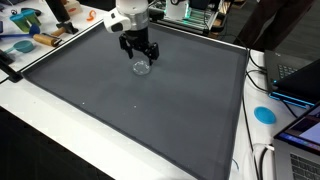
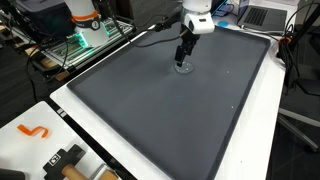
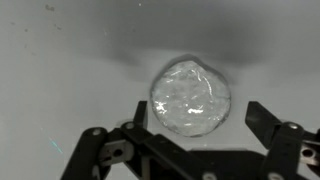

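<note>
The arm (image 1: 128, 15) wears smooth, rounded white casings. Its end effector (image 1: 140, 58) is black; the wrist view shows angular black linkage bars (image 3: 160, 150) joined by small round silvery pivot pins (image 3: 113, 152).

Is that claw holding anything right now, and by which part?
Nothing is held: the end effector stands open over the clear round object.

The arm (image 1: 127, 18) holds the tool (image 1: 140, 58) straight down, jaws apart.
</note>
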